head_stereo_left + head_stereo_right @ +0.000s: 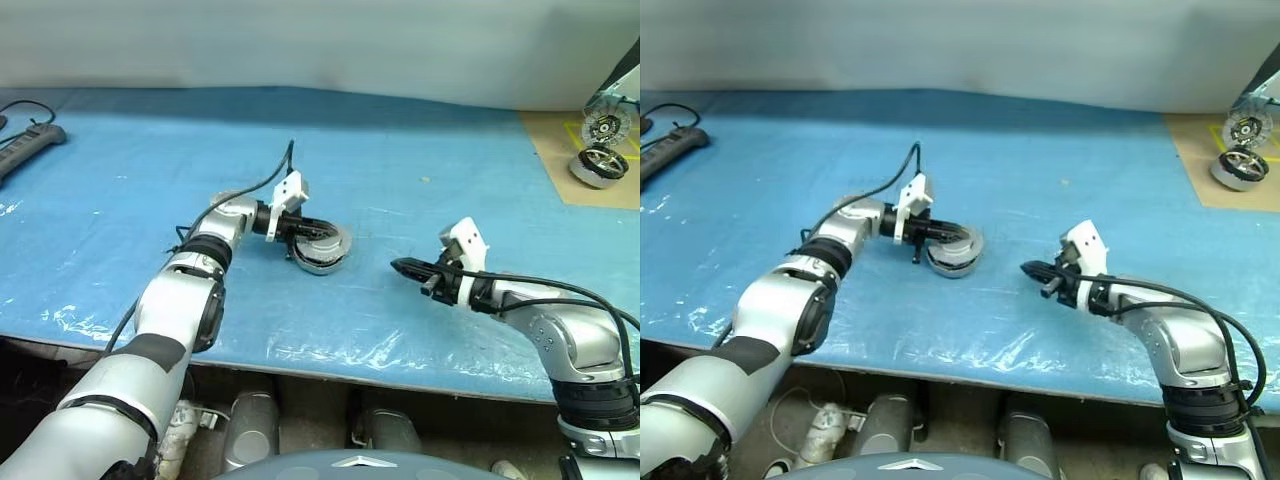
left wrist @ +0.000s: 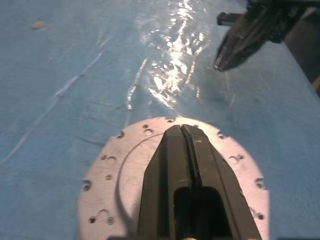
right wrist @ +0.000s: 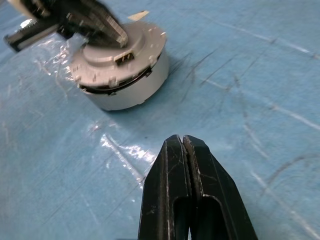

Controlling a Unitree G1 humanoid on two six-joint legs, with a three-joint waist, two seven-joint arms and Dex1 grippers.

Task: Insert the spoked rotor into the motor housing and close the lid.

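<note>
The motor housing (image 3: 131,91), a short round silver cup, stands on the blue table mid-left. The lid (image 3: 142,37), plain grey face up, sits on top of it, with a thin dark gap showing under its rim. My left gripper (image 1: 325,233) is shut and lies sideways across the lid's top (image 2: 112,175), its fingertips (image 2: 181,131) near the far rim. I cannot tell whether it touches the lid. My right gripper (image 1: 400,266) is shut and empty, a short way right of the housing and pointing toward it. What looks like the spoked rotor is at the far right.
A power strip (image 1: 28,143) with its cable lies at the far left. On a brown board at the far right stand a ribbed disc (image 1: 606,128) and another round metal part (image 1: 599,166). Crinkled film (image 1: 330,345) covers the table near its front edge.
</note>
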